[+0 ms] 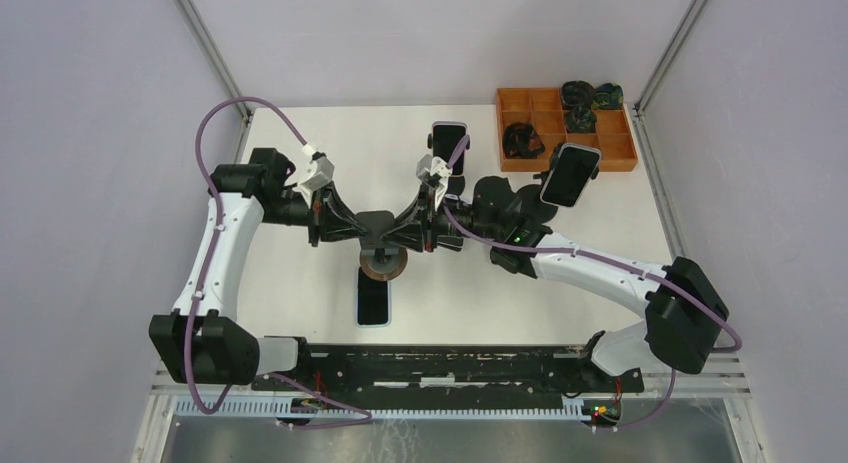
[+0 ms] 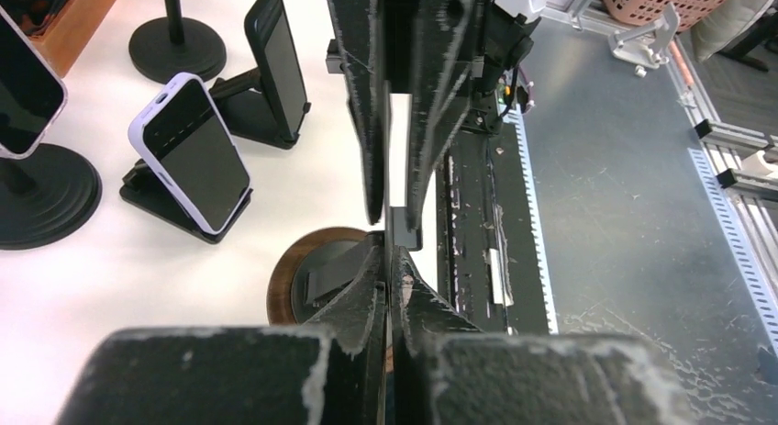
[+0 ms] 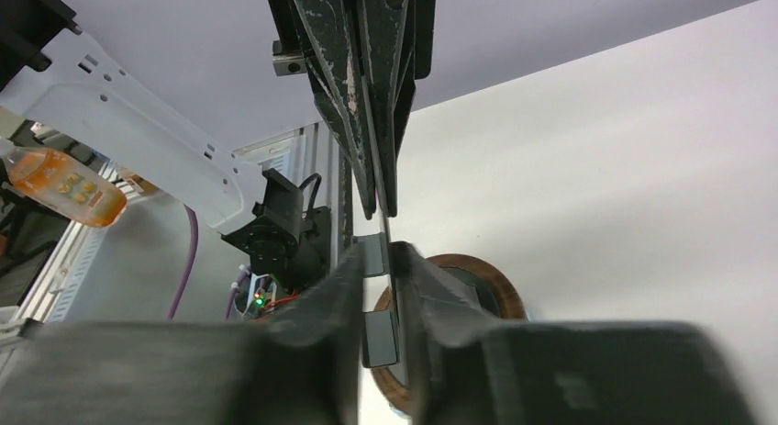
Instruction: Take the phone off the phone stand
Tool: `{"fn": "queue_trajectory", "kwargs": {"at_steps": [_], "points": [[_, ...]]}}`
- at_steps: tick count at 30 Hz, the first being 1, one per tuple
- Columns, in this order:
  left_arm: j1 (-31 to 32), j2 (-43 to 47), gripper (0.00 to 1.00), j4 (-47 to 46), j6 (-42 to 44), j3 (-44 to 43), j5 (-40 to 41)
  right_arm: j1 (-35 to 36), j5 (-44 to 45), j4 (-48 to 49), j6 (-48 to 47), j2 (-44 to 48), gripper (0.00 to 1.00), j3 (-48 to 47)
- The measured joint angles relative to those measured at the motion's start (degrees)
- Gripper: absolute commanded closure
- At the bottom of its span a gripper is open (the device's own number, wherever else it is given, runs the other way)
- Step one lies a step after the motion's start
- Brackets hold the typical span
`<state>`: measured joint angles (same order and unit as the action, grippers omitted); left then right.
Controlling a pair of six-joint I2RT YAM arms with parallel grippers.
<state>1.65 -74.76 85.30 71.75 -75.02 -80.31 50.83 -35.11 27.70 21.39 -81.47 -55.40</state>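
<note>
The phone (image 1: 374, 303) lies flat, screen up, on the counter (image 1: 300, 163), just on the near side of the phone stand's round wooden base (image 1: 383, 266) and off the stand. Both claws are above it, meeting from either side at the stand's black top plate (image 1: 376, 223), clear of the phone. The left claw (image 2: 393, 283) is closed tight, its tips at the plate's edge. The right claw (image 3: 378, 269) has a narrow gap between its fingers with the plate edge-on inside it; whether it presses the plate I cannot tell.
</note>
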Motion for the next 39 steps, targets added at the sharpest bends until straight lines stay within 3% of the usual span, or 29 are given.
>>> {"fn": "queue_trajectory", "kwargs": {"at_steps": [2, 5, 12, 21, 29, 34, 37, 39], "points": [[0.0, 0.0, 0.98, -0.2, 0.5, 0.0, 0.7, 0.1, 0.8, 0.1, 0.1, -0.2, 0.46, 0.0], [0.0, -0.7, 0.98, -0.2, 2.6, 0.0, 2.7, -0.1, 2.3, -0.9, -0.3, -0.2, 0.27, -0.1], [-1.7, -9.5, 0.98, -0.3, 10.0, -2.8, 8.8, -4.0, 8.3, -7.2, -1.0, 3.1, 0.03, 1.9], [-5.8, -26.4, 0.98, -1.3, 18.0, -12.4, 12.5, -5.0, 19.7, -14.8, -3.7, 14.4, 0.02, 10.1], [-6.1, -40.0, 0.98, -1.6, 20.9, -25.5, 12.5, -5.0, 28.8, -20.6, -3.0, 12.9, 0.02, 11.6], [-6.4, -46.0, 0.97, -1.9, 22.1, -29.1, 12.2, -5.0, 32.3, -20.9, -1.4, 10.9, 0.02, 13.7], [-6.6, -48.6, 0.82, -1.9, 22.7, -29.5, 11.8, -5.0, 34.2, -20.9, -0.5, 9.1, 0.02, 14.7], [-6.8, -49.9, 0.67, -1.9, 23.1, -29.5, 11.3, -5.0, 35.6, -21.0, 0.0, 8.0, 0.02, 15.0]]}}
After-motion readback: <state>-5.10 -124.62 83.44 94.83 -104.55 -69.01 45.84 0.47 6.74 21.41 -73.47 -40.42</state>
